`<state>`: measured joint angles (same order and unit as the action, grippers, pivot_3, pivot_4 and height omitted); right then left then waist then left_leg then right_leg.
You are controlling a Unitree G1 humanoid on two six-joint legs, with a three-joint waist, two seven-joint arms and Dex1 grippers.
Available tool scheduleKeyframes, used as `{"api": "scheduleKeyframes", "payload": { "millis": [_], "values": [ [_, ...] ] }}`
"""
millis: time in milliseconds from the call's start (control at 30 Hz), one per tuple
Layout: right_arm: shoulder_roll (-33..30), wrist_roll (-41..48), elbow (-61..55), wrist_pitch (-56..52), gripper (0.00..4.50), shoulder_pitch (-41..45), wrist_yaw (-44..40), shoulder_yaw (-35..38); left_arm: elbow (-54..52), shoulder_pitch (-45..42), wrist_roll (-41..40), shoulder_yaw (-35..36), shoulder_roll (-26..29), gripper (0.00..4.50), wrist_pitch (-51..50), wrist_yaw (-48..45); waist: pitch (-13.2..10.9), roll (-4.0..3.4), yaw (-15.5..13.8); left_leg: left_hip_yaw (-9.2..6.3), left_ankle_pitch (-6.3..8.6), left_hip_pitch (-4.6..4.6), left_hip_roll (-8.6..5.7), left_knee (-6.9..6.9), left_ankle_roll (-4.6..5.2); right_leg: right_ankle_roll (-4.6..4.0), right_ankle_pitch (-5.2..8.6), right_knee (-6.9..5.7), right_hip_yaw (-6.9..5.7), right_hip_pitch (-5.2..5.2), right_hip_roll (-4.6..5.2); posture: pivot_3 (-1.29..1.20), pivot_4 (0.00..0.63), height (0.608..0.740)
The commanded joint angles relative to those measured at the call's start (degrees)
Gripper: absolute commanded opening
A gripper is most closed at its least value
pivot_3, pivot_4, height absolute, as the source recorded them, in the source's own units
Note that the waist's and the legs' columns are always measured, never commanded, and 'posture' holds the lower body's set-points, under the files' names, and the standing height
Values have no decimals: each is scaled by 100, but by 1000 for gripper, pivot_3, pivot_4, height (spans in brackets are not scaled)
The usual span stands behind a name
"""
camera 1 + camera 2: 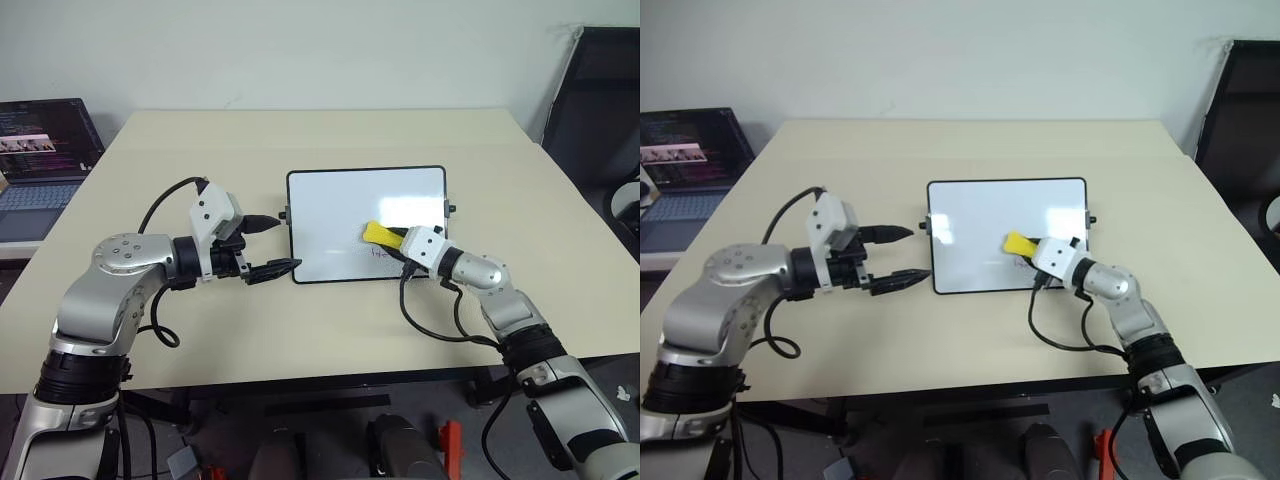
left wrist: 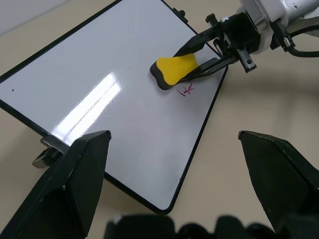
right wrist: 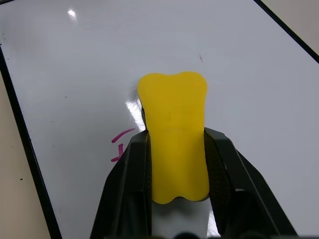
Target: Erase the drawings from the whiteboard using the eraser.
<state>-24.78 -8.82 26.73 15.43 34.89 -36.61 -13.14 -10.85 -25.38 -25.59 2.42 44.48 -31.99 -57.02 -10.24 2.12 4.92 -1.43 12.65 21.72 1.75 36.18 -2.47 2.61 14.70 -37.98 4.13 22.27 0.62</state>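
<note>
The whiteboard lies flat in the middle of the table, glossy white with a thin black frame. My right gripper is shut on the yellow eraser and holds it low over the board's near right part. I cannot tell whether the eraser touches the surface. One of the drawings, a small red-purple scribble, sits just beside the eraser toward the board's near edge. My left gripper is open at the board's left edge, its fingers level and pointing at the frame, with nothing between them.
The beige table has bare room on all sides of the board. An open laptop stands beyond the table's far left corner. A dark chair is at the far right. The right arm's cable loops onto the tabletop.
</note>
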Motion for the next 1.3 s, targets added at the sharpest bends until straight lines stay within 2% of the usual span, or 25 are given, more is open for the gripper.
{"api": "scheduleKeyframes", "payload": {
  "millis": [33,133,233,333,467,533,800,1300],
  "values": [
    [-212,389,-165,-440,1091,5,-253,372,-103,-122,-18,26,0,4500,91,-18,-3,-3,-15,-1,0,2,0,-1,0,2,-1,0,-1,1,0,0,150,740],
    [-524,1314,-950,-1249,1090,143,-745,981,-118,-134,-44,92,54,4500,63,-26,-15,-11,-38,-2,0,13,-1,-3,-1,12,-2,2,-3,6,3,0,150,740],
    [-961,1879,-1460,-1934,1090,323,-1036,1472,-113,-123,-62,147,107,4500,60,-46,-23,-18,-123,0,2,31,-9,-7,-2,32,2,2,-6,21,13,0,150,740],
    [-1572,2434,-2009,-2612,1090,300,-1612,1827,-117,-114,-65,151,125,4500,59,-42,-23,-19,-167,1,3,85,-9,-10,-2,27,2,-2,-7,78,13,0,150,740],
    [-2699,2449,-2506,-2885,1090,-300,-2549,1823,-94,-111,-65,124,109,4500,69,-53,-23,-19,-210,-7,5,120,-7,-11,-1,3,-7,2,-19,108,11,0,150,740],
    [-3020,2387,-2518,-2901,1090,-502,-2697,1844,-71,-101,-58,101,101,4500,79,-70,-24,-19,-222,-4,8,122,-8,-13,-2,6,-3,8,-18,108,12,0,150,740],
    [-3339,2348,-2249,-2914,1090,-801,-2661,2132,-2,-189,-20,56,107,4500,70,-153,-25,-19,-171,6,7,113,-9,-7,-2,35,9,-2,-9,108,14,0,150,740],
    [-3268,2345,-2128,-2864,1090,-651,-2613,2041,-56,-166,-14,107,102,4500,56,-101,-25,-19,-175,6,7,115,-9,-7,-3,36,9,1,-8,106,14,0,150,740]
  ]
}}
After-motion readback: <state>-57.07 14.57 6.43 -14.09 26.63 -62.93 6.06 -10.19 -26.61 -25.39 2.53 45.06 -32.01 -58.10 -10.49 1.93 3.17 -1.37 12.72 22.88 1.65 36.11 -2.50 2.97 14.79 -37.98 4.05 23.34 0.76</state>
